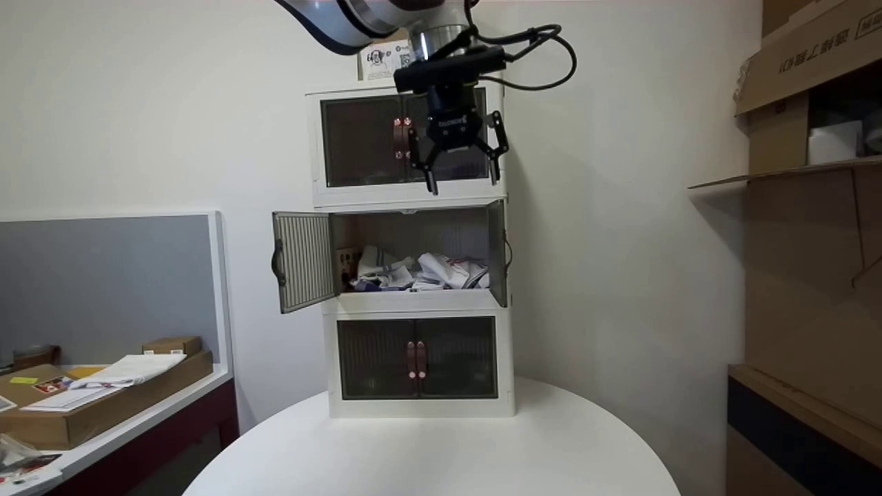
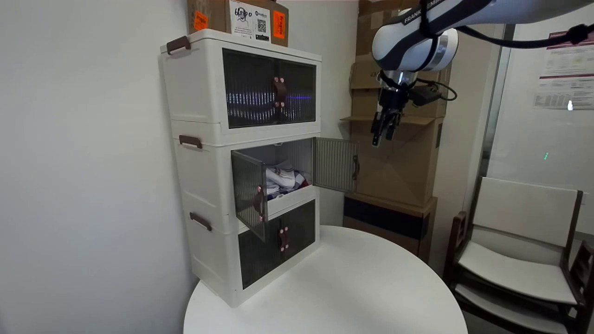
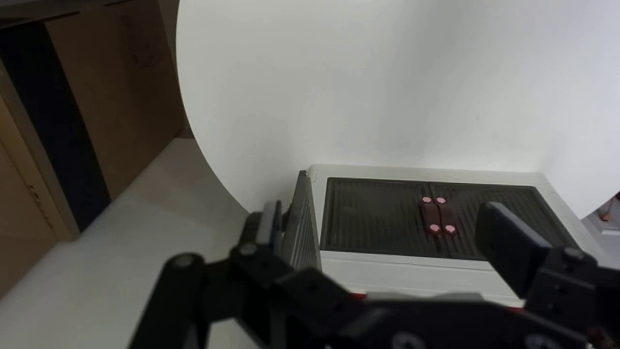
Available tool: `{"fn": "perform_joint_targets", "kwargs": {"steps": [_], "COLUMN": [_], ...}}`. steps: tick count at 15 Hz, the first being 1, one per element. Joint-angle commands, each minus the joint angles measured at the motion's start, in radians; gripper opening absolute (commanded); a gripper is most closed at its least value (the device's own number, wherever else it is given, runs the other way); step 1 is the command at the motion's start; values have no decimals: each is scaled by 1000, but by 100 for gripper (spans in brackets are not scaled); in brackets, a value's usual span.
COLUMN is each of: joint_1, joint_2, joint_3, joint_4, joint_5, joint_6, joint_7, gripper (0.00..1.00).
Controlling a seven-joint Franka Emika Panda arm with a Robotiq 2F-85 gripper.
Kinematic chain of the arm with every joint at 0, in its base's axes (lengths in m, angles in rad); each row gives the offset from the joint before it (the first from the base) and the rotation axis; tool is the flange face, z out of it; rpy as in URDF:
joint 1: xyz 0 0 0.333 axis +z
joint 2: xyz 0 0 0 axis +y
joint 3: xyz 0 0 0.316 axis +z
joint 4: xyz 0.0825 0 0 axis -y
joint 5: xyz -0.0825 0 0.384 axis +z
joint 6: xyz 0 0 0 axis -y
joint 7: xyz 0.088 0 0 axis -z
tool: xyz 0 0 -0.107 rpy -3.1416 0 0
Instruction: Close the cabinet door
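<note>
Well to the right of your gripper (image 1: pixel 463 189), in an exterior view, you have a stack of brown cardboard boxes (image 1: pixel 806 275). Below the gripper spreads the round white table (image 1: pixel 434 455), which also fills much of your wrist view. On that table stands the cabinet (image 1: pixel 417 302), white and three tiers tall, seen behind your gripper, which covers part of the top-tier doors (image 1: pixel 362 141) in an exterior view. The arm (image 2: pixel 413 46) reaches down to the gripper from above.

The middle tier's pair stands open: in an exterior view you have the left-hand door (image 1: pixel 306 260) below and left of the gripper, and the right-hand door (image 1: pixel 499 255) beneath it, almost edge-on. Both exterior views show a gap between this door and your gripper. The top-tier doors are closed, and so are the bottom-tier doors (image 1: pixel 377 372), farther beneath the gripper.

Your gripper points downward, its fingers (image 3: pixel 513 245) spread wide; in the wrist view the bottom-tier doors partly show between them. Below the gripper, inside the middle tier, lie crumpled white items (image 1: pixel 448 270). A dark curved handle (image 1: pixel 278 262) sits on the left-hand door's free edge, lower left of your gripper.
</note>
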Motion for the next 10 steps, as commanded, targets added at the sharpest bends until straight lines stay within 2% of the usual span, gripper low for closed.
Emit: {"fn": "perform_joint_targets", "kwargs": {"steps": [1, 5, 10], "joint_1": [-36, -68, -93], "joint_2": [153, 251, 349], "joint_3": [3, 34, 85], "joint_4": [201, 350, 484], "joint_5": [70, 102, 106], "joint_6": [-65, -69, -94], "joint_7": [-46, -64, -118], "gripper": [100, 100, 100]}}
